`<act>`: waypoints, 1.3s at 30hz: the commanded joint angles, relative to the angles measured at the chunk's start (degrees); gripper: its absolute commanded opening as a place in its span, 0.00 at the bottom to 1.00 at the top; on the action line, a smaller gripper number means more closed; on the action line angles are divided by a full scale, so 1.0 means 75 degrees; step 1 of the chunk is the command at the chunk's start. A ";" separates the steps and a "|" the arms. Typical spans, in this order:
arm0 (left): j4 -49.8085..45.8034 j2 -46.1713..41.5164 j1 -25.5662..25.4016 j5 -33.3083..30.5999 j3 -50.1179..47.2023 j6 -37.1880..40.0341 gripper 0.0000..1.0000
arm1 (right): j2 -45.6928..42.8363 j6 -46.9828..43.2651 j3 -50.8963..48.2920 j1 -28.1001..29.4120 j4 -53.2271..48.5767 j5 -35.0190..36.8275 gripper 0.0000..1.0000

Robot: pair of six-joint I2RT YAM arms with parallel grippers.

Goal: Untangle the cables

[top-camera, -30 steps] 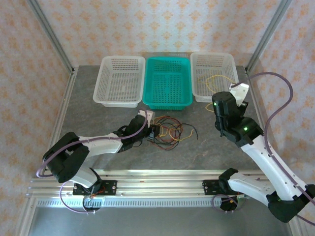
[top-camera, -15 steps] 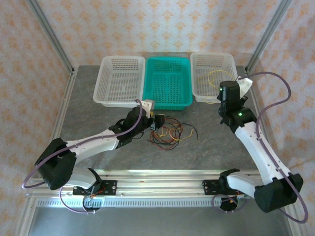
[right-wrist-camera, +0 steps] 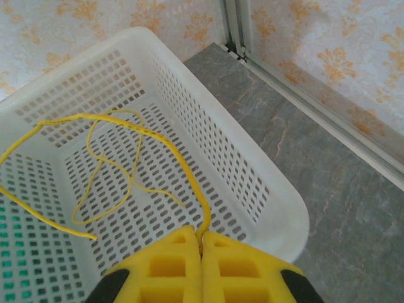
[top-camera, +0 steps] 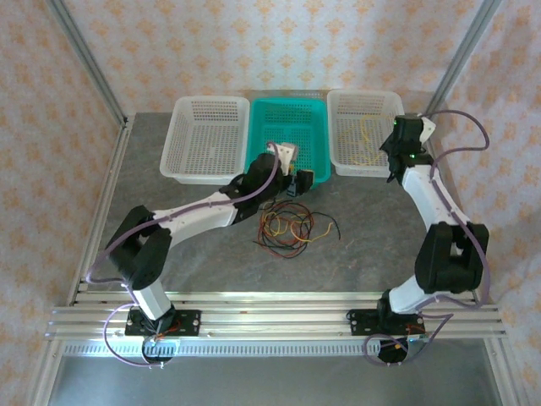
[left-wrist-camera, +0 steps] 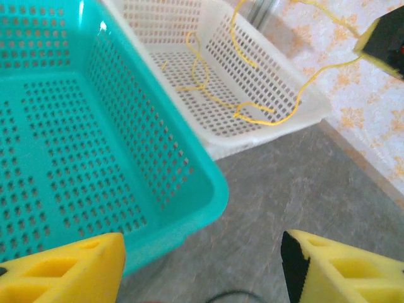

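Wire (right-wrist-camera: 158, 134), thin yellow, pinched in R foam jaws over perforated white basket (right-wrist-camera: 221, 164); L jaws apart.

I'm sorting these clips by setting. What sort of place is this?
Probably a staged robot test cell: grey stone-look tabletop boxed in by aluminium posts and orange-patterned wall panels, with perforated plastic sorting baskets.

2 white arms (top-camera: 194, 216), black joints, a thin purple cable (top-camera: 461, 112) along each; blocky yellow pads (left-wrist-camera: 57, 271) tip the left gripper (left-wrist-camera: 202, 265) and right gripper (right-wrist-camera: 202, 252).
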 commanded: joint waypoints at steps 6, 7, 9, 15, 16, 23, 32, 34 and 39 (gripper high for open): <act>-0.0379 0.1236 0.0049 0.0347 0.2189 0.0405 0.68 | 0.1605 -0.0631 0.1782 -0.0354 -0.0457 -0.0895 0.00; -0.0428 0.1496 0.0060 0.0379 0.2381 0.0417 0.68 | 0.1747 -0.0625 0.1936 -0.0354 -0.0526 -0.0909 0.00; -0.0569 0.1814 0.0072 0.0386 0.2852 0.0437 0.68 | 0.2058 -0.0602 0.2200 -0.0354 -0.0635 -0.0957 0.00; -0.1106 0.2435 0.0107 0.0445 0.3894 0.0583 0.68 | 0.3063 -0.0675 0.3290 -0.0354 -0.1316 -0.1165 0.00; -0.1198 0.2496 0.0107 0.0445 0.4025 0.0612 0.68 | 0.3198 -0.0667 0.3424 -0.0354 -0.1417 -0.1188 0.00; -0.1412 0.2553 0.0107 0.0328 0.4222 0.0699 0.68 | 0.3647 -0.0459 0.4095 -0.0354 -0.1750 -0.1314 0.12; -0.1724 0.2206 0.0104 0.0012 0.3990 0.0777 0.68 | 0.3375 -0.0333 0.4287 -0.0344 -0.1937 -0.1075 0.39; -0.1766 0.2024 0.0107 -0.0001 0.3848 0.0780 0.68 | 0.3185 -0.0349 0.4197 -0.0343 -0.1924 -0.1074 0.40; -0.1647 0.1336 0.0084 -0.0145 0.2844 0.0690 0.68 | 0.2282 -0.0485 0.3292 -0.0120 -0.1507 -0.1038 0.39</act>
